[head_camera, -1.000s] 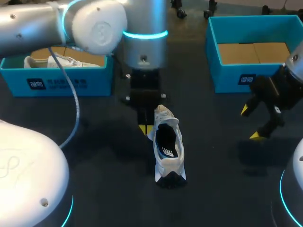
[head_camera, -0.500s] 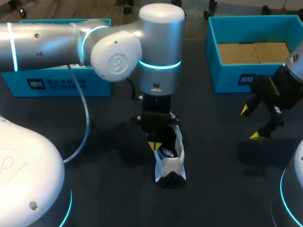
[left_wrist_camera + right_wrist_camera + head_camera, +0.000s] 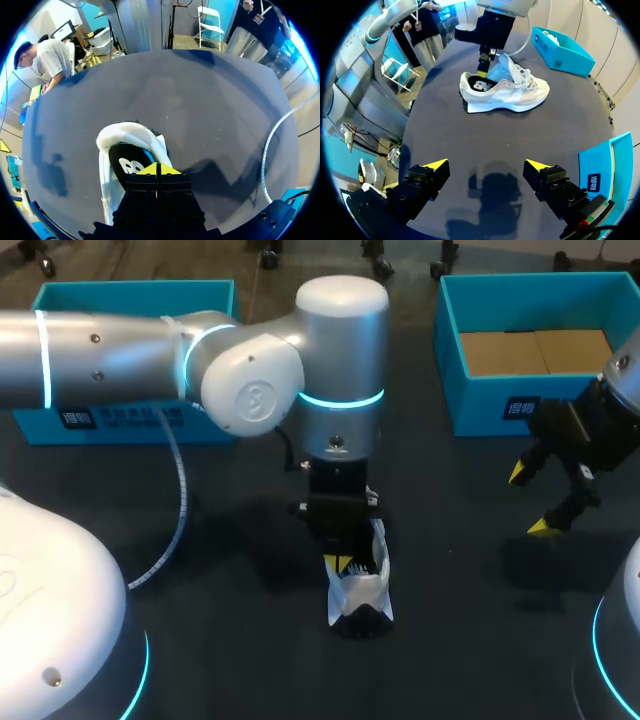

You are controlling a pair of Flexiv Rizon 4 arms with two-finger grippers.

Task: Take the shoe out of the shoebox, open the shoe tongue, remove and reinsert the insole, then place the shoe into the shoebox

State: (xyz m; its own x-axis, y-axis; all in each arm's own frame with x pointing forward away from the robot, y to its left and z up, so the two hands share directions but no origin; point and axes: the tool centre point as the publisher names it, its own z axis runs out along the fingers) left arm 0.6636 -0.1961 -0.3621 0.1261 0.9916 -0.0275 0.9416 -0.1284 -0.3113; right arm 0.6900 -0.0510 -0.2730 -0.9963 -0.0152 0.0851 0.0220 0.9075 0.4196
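While the dark table point(image 3: 450, 640) has my left arm point(image 3: 250, 370) over its middle, coming in from the left side, two blue shoeboxes stand at its far side. The left shoebox point(image 3: 120, 420) is mostly hidden behind that arm. The right shoebox point(image 3: 520, 410) shows a brown cardboard floor.

The white shoe point(image 3: 362, 595) is out of both boxes. It stands upright on its sole at mid-table, heel toward the near edge, toe end hidden under my left wrist.

Left pincer point(image 3: 343, 564) points down at a slight slant into the shoe's opening. In the left wrist view its yellow tips are pressed together, just over the black insole point(image 3: 125, 162), with the white heel collar curving ahead of them. I can't tell whether anything is caught between the tips.

Right pincer point(image 3: 530, 500) hangs over bare table in front of the right shoebox, well apart from the shoe, with fingers spread wide and nothing between them. From the right wrist view, the shoe lies side-on far ahead of it, with the left pincer in its mouth.
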